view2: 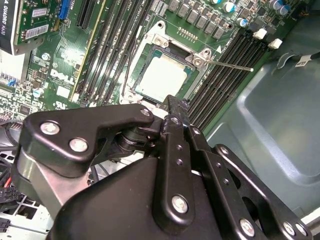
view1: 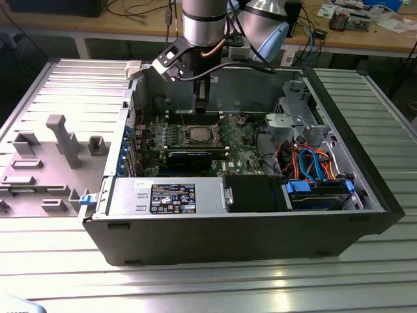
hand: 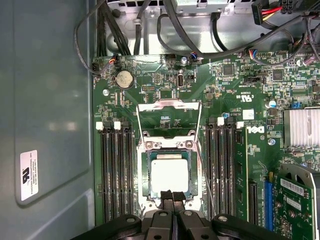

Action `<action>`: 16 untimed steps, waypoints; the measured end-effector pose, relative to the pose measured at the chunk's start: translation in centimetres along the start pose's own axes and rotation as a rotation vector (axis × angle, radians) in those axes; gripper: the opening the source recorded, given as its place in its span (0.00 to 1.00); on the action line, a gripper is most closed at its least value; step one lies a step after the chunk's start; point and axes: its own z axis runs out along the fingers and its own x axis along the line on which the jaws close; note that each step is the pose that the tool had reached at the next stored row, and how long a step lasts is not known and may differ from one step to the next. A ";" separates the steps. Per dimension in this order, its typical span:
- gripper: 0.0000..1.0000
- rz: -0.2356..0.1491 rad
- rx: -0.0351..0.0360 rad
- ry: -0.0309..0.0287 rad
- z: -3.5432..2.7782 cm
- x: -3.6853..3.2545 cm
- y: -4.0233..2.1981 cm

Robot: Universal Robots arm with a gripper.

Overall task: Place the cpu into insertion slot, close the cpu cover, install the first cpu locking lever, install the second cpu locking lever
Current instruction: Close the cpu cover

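Above the cpu point(hand: 170, 176) the way seems open; memory slots point(hand: 115, 170) flank it, cables point(hand: 112, 27) beyond.

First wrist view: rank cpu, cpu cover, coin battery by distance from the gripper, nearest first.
1. cpu, seated in the insertion slot, right at the gripper tips.
2. cpu cover, swung open beyond the slot.
3. coin battery, near the board edge by the cables.

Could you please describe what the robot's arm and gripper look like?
The arm is a silvery-grey cylinder, with a pale rounded joint cap beside it in the exterior view. A dark cable loops past its wrist. The gripper is matte black: flat linkage bars joined by silver screw heads, narrowing to two slim fingers.
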 end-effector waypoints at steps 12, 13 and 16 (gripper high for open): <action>0.11 0.000 0.0000 -0.0001 0.03 0.01 1.05; 0.11 0.000 0.0000 0.0000 0.03 0.01 1.08; 0.11 0.000 0.0000 0.0000 0.04 0.01 1.27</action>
